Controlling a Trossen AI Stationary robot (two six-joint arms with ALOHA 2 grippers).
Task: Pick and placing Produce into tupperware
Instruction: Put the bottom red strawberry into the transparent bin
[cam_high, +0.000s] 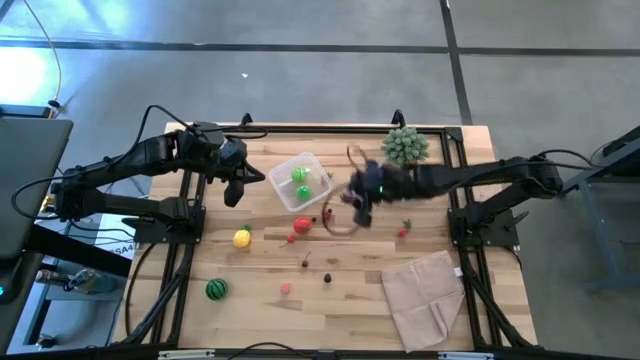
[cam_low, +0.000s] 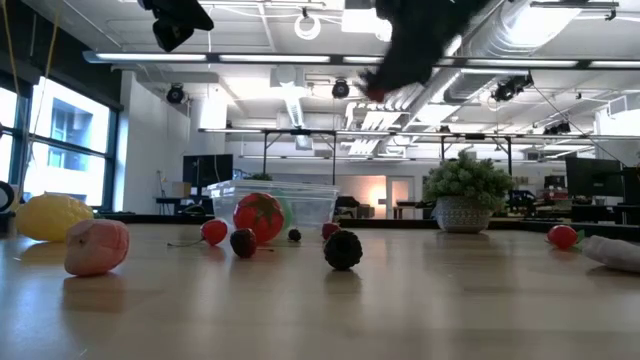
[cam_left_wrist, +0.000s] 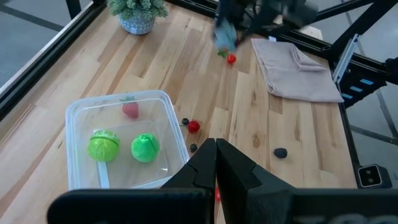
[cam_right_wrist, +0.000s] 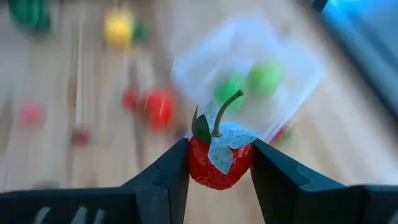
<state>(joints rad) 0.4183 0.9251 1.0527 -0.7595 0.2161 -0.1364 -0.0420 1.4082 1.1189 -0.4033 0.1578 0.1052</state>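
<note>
My right gripper hangs above the table just right of the clear tupperware and is shut on a red toy strawberry. In the low view the right gripper is high up with the red berry under it. The tub holds two green rounds and a small red berry. My left gripper is shut and hovers by the tub's left side. The lemon, tomato, melon ball and small berries lie on the table. My right gripper pinches the strawberry between its two fingers, one on each side of its red body. The leaves and curved stem point away from the wrist. The strawberry is lifted clear of the table.
The spiky plant ball stands at the far edge, right of the tub. The beige cloth lies at the near right. A red berry, a pink fruit and dark berries are scattered near the middle.
</note>
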